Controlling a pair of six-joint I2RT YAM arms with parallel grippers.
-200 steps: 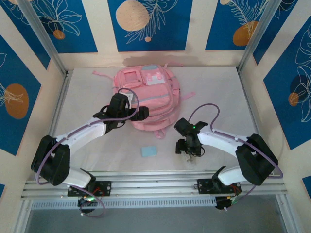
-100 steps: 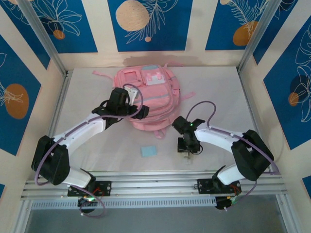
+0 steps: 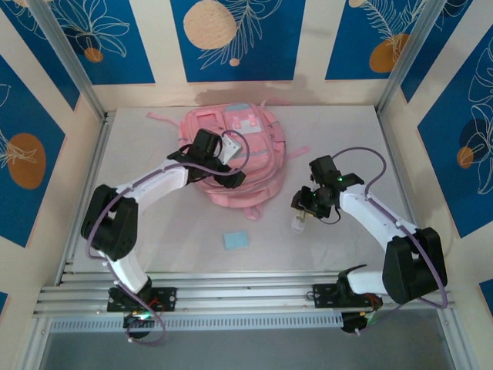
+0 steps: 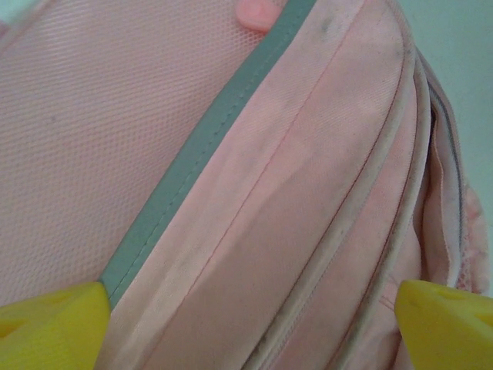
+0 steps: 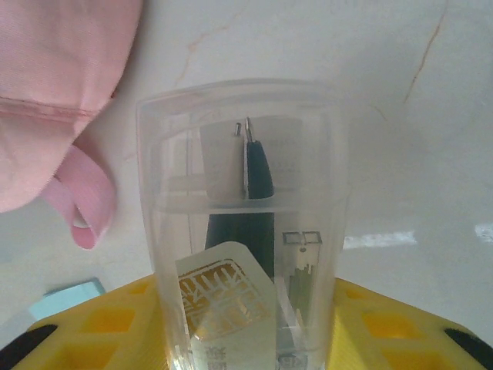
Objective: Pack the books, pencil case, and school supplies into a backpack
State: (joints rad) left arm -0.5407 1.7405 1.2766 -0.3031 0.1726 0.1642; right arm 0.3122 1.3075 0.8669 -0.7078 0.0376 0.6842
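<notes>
**Right gripper clamping a clear case beside the backpack**

The right gripper [image 3: 303, 210] is pinching a clear plastic case [image 5: 246, 231] between its yellow fingers [image 5: 115, 324]. The case, with a dark clip and a printed card inside, is hanging over the table [image 3: 347, 139] just right of the pink backpack [image 3: 231, 146]. The left gripper [image 3: 230, 173] is hovering at the backpack's near side with its jaws spread wide, gripping nothing. The backpack is lying by the middle of the far edge, and a light blue pad [image 3: 236, 240] is lying near the near edge.
</notes>
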